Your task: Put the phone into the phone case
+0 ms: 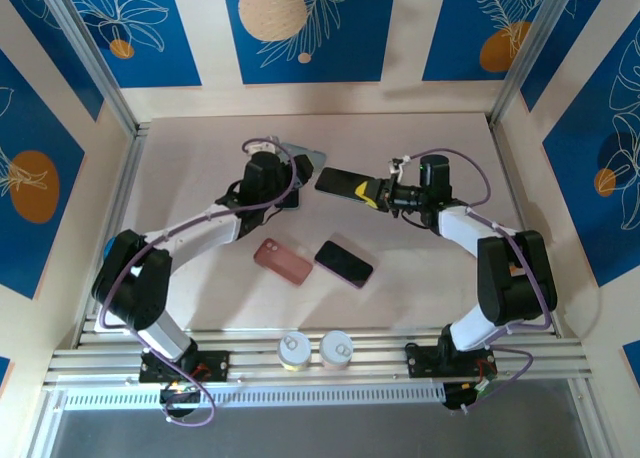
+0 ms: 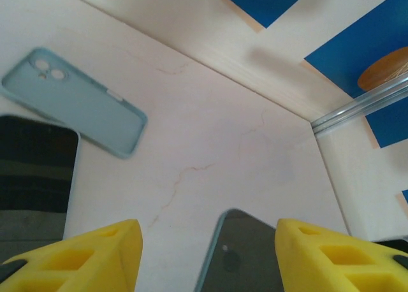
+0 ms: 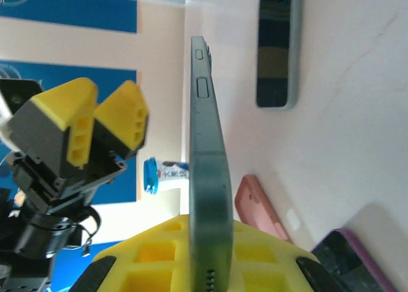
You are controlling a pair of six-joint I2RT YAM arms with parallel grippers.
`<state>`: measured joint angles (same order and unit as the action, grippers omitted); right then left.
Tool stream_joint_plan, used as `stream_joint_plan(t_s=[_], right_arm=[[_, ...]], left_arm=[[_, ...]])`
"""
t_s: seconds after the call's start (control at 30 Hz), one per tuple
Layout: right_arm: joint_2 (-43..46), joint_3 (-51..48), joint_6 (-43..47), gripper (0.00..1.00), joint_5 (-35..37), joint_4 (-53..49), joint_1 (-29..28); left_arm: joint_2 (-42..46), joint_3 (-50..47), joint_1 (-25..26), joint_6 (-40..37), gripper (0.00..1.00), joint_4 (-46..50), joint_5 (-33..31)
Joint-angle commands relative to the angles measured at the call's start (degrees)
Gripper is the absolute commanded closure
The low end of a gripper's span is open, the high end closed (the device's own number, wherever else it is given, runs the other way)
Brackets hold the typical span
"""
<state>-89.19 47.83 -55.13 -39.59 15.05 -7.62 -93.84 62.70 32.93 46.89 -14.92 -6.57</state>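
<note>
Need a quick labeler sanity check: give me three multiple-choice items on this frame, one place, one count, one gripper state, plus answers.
1. Where does the pink case lie?
A) flat on the table, beside the purple-edged phone
B) in a gripper
C) leaning on the back wall

2. How many cans stand at the near rail?
A) one
B) two
C) four

3. How is the right gripper?
A) open, empty
B) shut on the dark phone
C) shut on a can

Answers: 1 A, it lies next to that phone; 2 B, a pair side by side; 3 B, it clamps the phone's end.
</note>
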Motion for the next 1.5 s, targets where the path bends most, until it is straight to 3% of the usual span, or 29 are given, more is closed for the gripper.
stream_joint_plan(t_s=[0.0,0.07,0.33,0.53,0.7,1.47], right_arm=[[3.0,1.5,3.6,1.0,0.7,-3.7,3.0],[3.4,1.6,4.8,1.0,0.4,-5.1,4.9],[4.2,2.8,7.2,1.0,0.1,-8.6,9.9],[4.8,3.2,7.8,1.0,-0.7,-9.0,11.7],[5.6,3.4,7.9,1.0,-1.3,-10.0,12.6],[6.9,2.2,7.8,1.0,-1.4,-10.6,13.0]], left_arm=[[-6.0,9.3,-1.5,-6.7,0.48,9.6,4.3],[-10.9,16.3,-2.0,-9.6,0.52,14.9,6.2],[-33.9,44.8,-3.3,-14.3,0.99,30.9,9.6],[-48.1,63.1,-4.7,-14.4,1.0,38.3,10.9],[-54.4,70.6,-5.5,-14.1,1.0,40.1,11.9],[-59.0,72.2,-5.1,-14.2,1.0,44.2,13.7]])
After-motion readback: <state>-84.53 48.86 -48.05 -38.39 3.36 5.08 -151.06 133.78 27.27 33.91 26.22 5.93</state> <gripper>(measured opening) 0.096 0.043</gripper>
